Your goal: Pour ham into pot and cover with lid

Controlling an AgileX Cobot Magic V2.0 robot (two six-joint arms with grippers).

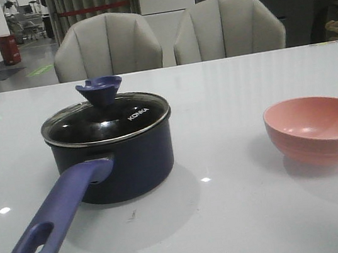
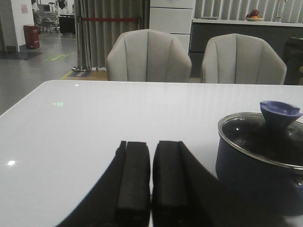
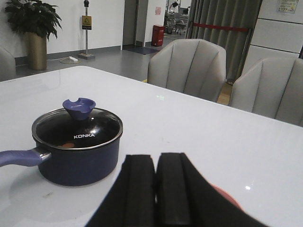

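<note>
While the round clear glass lid (image 1: 105, 117) is already sitting on the dark navy pot (image 1: 113, 157) on the white desk (image 1: 245, 210), both arms' fingers (image 2: 134, 177) (image 3: 138, 189) are resting pressed together, empty, the left nearer the pot.

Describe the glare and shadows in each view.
Front view: small bright glints on the table, a soft shadow around the pot, dim background. Left wrist view: one glint on the table, the lid mirrors the room. Right wrist view: faint sheen, the pot's pale shadow.
</note>
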